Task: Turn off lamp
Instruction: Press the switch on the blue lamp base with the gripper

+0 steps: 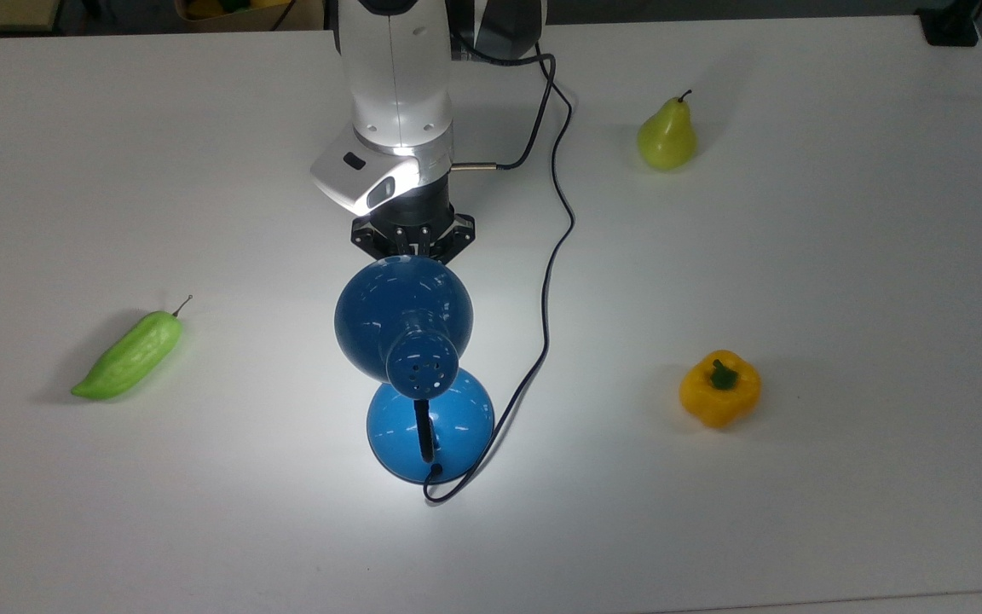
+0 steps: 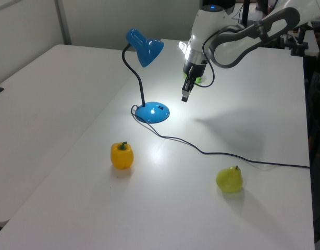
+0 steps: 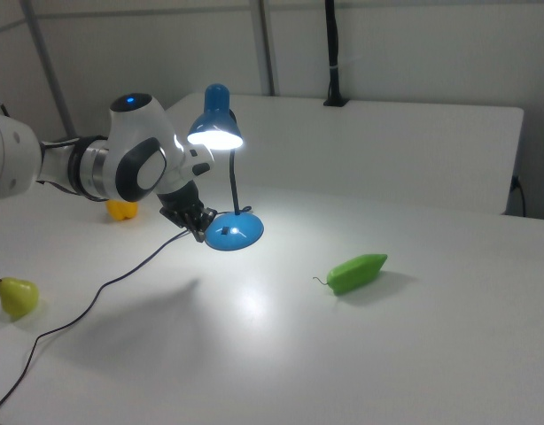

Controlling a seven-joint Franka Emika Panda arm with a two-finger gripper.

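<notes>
The blue lamp is lit and throws a bright pool of light on the white table. In the top view its cone shade (image 1: 403,311) covers part of the round base (image 1: 430,424). The left view has the shade (image 2: 144,48) high on a black curved neck above the base (image 2: 152,112). My gripper (image 2: 184,96) hangs low over the table to the left view's right of the base, fingers shut with nothing held. In the top view the gripper's black body (image 1: 412,237) sits just above the shade's rim, its tips hidden by the shade. In the right view the gripper (image 3: 199,232) is beside the base (image 3: 234,233).
The lamp's black cord (image 1: 552,256) runs from the base up the table past the arm. A green gourd (image 1: 129,355) lies at the top view's left, a pear (image 1: 667,136) at its upper right, and a yellow bell pepper (image 1: 719,388) at its right.
</notes>
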